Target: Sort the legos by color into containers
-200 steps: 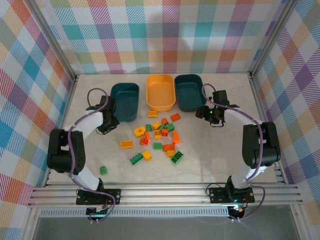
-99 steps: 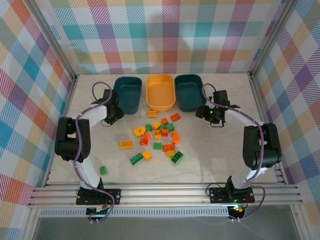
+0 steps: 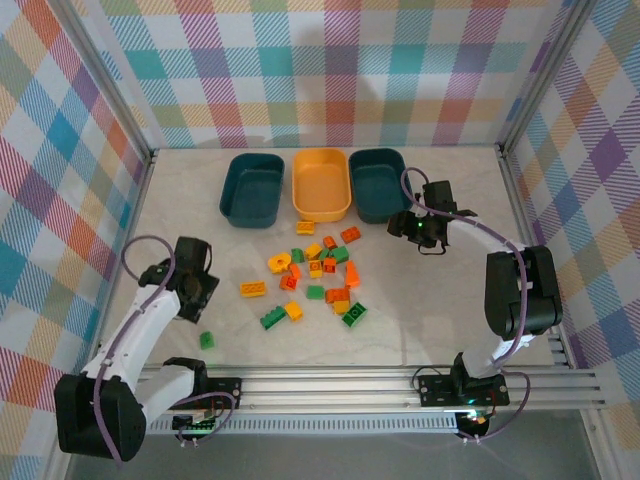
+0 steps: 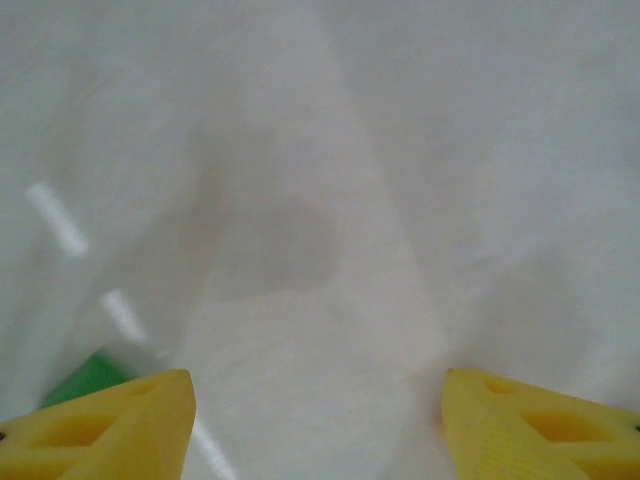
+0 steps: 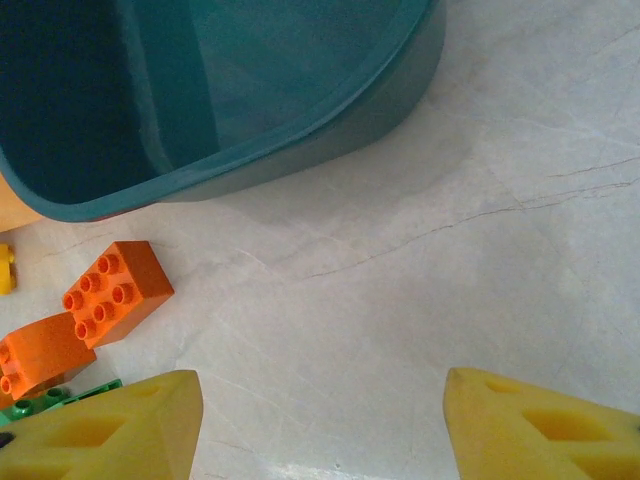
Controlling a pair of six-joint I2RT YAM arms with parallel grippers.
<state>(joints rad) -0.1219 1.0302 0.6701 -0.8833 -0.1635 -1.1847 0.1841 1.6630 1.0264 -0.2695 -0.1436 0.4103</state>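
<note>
**Left arm withdrawn to the near-left corner; no brick yet sorted**

Near zone. One stray green lego [image 3: 206, 340] lies at the near left of the desk [image 3: 440, 310], well apart from the others. The left pincer [image 3: 192, 287] now hangs just beyond it. A second ago it was up against the near wall of the left teal container. Its wrist view is blurred, but the yellow fingers [image 4: 110, 420] stand wide apart with bare desk between them. A green patch at the lower left edge is probably that stray brick.

Middle zone. The main scatter of legos [image 3: 318, 275], with green, yellow and orange-red mixed together, lies mid-desk in the same layout as a second ago.

Far zone. The right pincer [image 5: 320, 415] has barely shifted. It hovers wide and empty on the near side of the right teal container [image 5: 250, 110], with an orange lego [image 5: 118, 292] to its left. The three containers stand in a row along the far side. The left teal container [image 3: 252, 190] sits a little farther back than before, level with the yellow-orange container [image 3: 322, 185]. No brick is visible in any of them.

Assessment. The left arm appears to have finished nudging that container into line and is probably now turning to the stray green brick. Sorting is at its start.
</note>
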